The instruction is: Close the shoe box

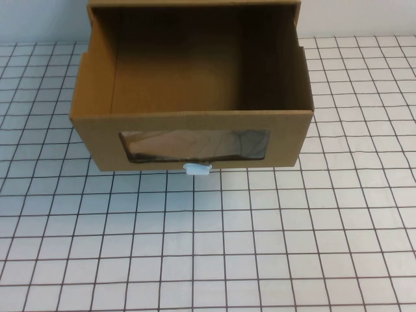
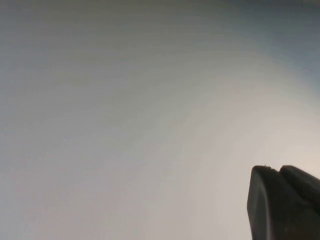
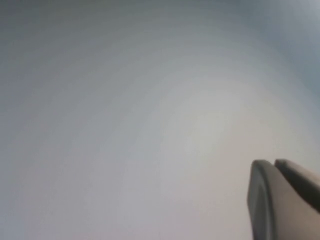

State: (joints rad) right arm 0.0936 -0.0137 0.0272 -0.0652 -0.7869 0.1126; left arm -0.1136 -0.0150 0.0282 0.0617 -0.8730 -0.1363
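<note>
The shoe box (image 1: 195,91) is brown cardboard and stands at the far middle of the table in the high view. Its drawer is pulled out toward me and is empty inside. The drawer front has a clear window (image 1: 194,145) with a small white pull tab (image 1: 197,169) below it. Neither arm shows in the high view. My left gripper (image 2: 276,169) shows in the left wrist view, its two dark fingers pressed together, empty, against a plain grey background. My right gripper (image 3: 274,162) shows the same in the right wrist view, shut and empty.
The table (image 1: 208,247) is white with a black grid and lies bare in front of the box and to both sides of it. A pale wall (image 1: 39,19) rises behind the box.
</note>
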